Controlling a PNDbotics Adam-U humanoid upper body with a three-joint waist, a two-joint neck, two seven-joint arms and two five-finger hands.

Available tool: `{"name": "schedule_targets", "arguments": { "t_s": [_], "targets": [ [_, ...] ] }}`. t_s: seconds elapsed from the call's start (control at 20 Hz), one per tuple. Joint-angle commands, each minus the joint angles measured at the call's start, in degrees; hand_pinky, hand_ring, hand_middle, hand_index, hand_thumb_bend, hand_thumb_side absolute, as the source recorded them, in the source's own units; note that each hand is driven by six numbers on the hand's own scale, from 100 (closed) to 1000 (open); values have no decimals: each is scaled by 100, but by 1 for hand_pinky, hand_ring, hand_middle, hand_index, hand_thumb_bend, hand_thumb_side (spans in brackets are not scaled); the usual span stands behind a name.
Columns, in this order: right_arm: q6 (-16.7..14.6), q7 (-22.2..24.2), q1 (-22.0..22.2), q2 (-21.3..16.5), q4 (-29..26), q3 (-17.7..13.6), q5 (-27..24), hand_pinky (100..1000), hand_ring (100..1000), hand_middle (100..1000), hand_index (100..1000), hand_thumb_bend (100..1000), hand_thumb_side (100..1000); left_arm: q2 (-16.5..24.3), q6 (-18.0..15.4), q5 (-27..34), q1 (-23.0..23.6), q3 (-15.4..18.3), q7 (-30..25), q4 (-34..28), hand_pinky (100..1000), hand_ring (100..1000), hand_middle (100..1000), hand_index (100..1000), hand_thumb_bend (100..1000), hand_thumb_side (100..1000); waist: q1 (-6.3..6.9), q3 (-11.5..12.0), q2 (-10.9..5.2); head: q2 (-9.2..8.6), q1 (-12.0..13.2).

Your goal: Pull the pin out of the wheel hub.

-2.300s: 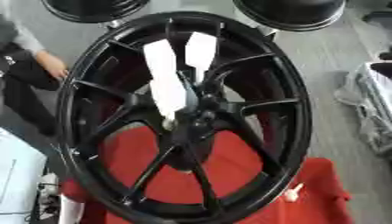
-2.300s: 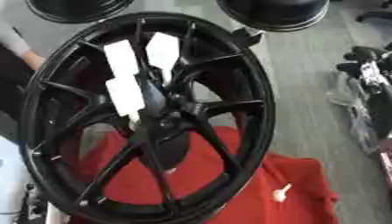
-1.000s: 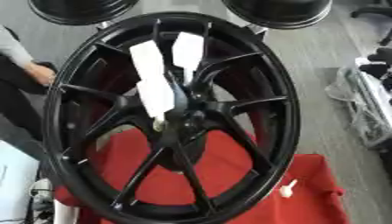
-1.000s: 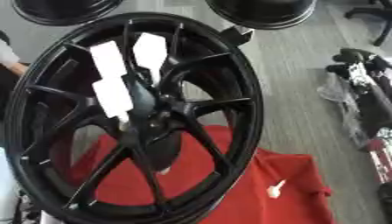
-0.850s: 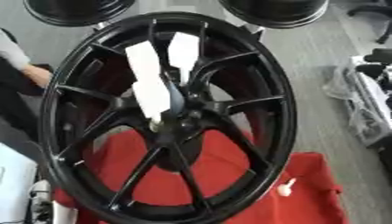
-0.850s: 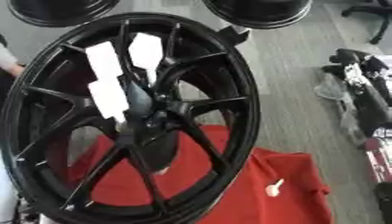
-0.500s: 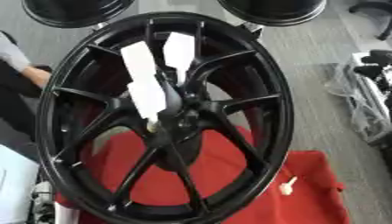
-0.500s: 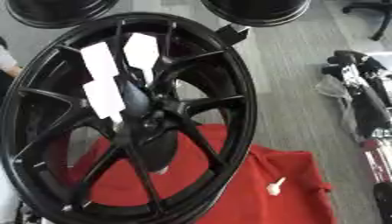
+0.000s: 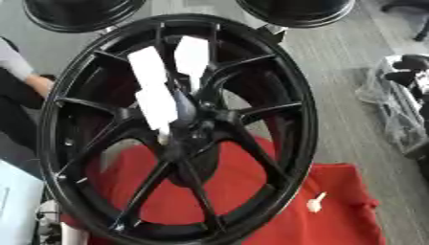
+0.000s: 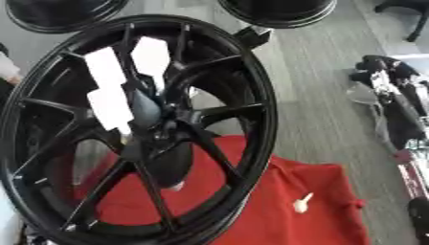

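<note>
Nothing has moved but my head and my left hand; the black wheel hub [image 9: 180, 129] stands on the red cloth [image 9: 335, 210], a white pin [image 9: 315, 203] lying beside it. My right hand's fingers are in sight.

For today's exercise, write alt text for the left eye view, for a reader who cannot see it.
A large black spoked wheel fills the view, standing over a red cloth, with white strips stuck across the spokes near its hub. A small white object lies on the cloth at lower right. The robot's right hand is visible.
</note>
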Motion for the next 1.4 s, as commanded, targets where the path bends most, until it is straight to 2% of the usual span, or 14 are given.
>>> {"name": "schedule_targets", "arguments": {
  "t_s": [0.05,0.1,0.25,0.45,0.7,0.95,1.4],
  "targets": [
    [6,-2,-18,-204,-93,-45,45,887,691,669,729,100,510,-52,23,-370,-325,-181,-1028,211,786,855,783,818,100,639,4,14,-180,9,-21],
    [8,-1,-13,-210,-90,-45,47,887,691,669,729,100,511,-113,12,-504,-426,-248,-1391,294,793,835,785,821,100,674,11,18,-186,13,-23],
    [12,7,-1,-226,-83,-40,53,887,691,669,729,100,512,-270,-114,-864,-682,-443,-2341,506,798,808,785,818,100,689,33,28,-204,33,-33],
    [17,13,9,-244,-76,-36,66,887,691,669,729,100,513,-403,-335,-1292,-828,-780,-2549,752,800,800,784,818,100,720,59,29,-218,48,-30],
    [18,21,12,-266,-73,-27,64,887,691,669,729,100,514,-589,-390,-1885,-973,-1229,-2562,1160,803,801,787,816,100,719,83,29,-245,73,-7],
    [22,30,8,-270,-65,-21,63,887,691,669,729,100,516,-843,-140,-2266,-1097,-1472,-2562,1752,808,811,794,822,100,749,90,27,-256,105,-5],
    [29,40,25,-258,-35,-7,116,887,691,669,729,100,519,-1203,665,-2052,-1318,-1502,-2562,2463,810,819,802,859,100,778,80,39,-263,157,-1]
  ]
}}
